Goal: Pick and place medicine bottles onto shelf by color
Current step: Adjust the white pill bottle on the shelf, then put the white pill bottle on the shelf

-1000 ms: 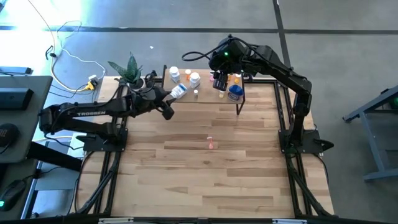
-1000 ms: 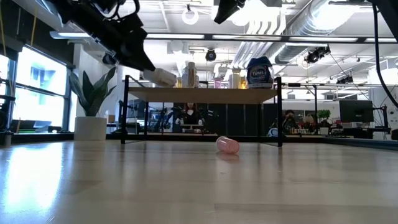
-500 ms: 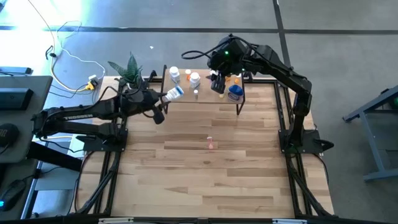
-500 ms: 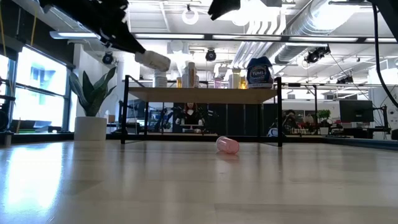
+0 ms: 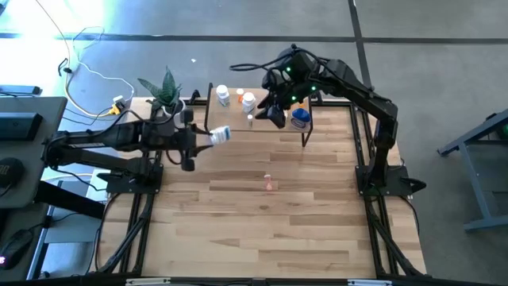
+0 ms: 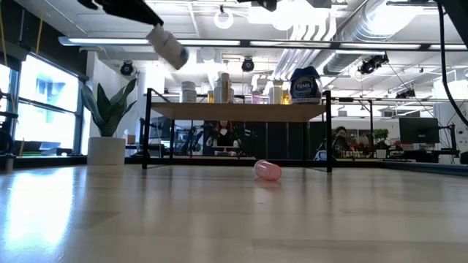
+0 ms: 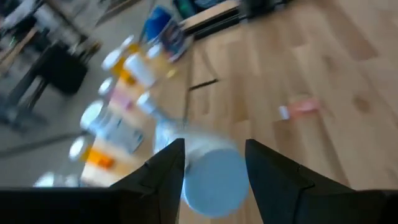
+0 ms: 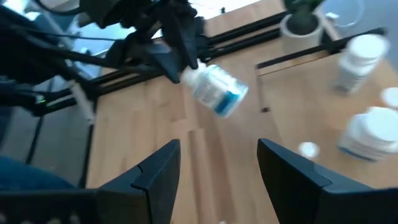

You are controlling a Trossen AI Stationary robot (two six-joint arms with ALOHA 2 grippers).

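My left gripper (image 5: pixel 209 137) hangs high over the table's left half, shut on a white bottle with a blue label (image 5: pixel 221 134), which shows well above shelf height in the low view (image 6: pixel 168 46). The shelf (image 6: pixel 241 110) stands at the far edge and carries several bottles: white ones (image 8: pixel 368 133), orange-capped ones, and a squat blue one (image 6: pixel 305 84). My right gripper (image 5: pixel 269 114) hovers above the shelf's middle, open, nothing between its fingers (image 8: pixel 157 174). A pink bottle (image 5: pixel 270 184) lies on its side on the tabletop. My left gripper pinches the bottle by one end (image 8: pixel 190 76) between its two fingers (image 7: pixel 163 175). The fingers come from the table's left, slanting down, and the bottle sticks out beyond them along their line. It is lifted clear of shelf and table and tilted.
A potted plant (image 5: pixel 165 91) stands at the far left corner beside the shelf's left leg. The bare wooden tabletop (image 5: pixel 262 230) stretches from the pink bottle to the near edge. Black frame rails run along both sides of the table.
My left gripper has drawn back from the shelf's left end toward the table's left and near side and has risen, rolling its wrist. The white bottle went with it from shelf height to well above it. My right gripper has turned and its fingers have moved toward the shelf's near edge.
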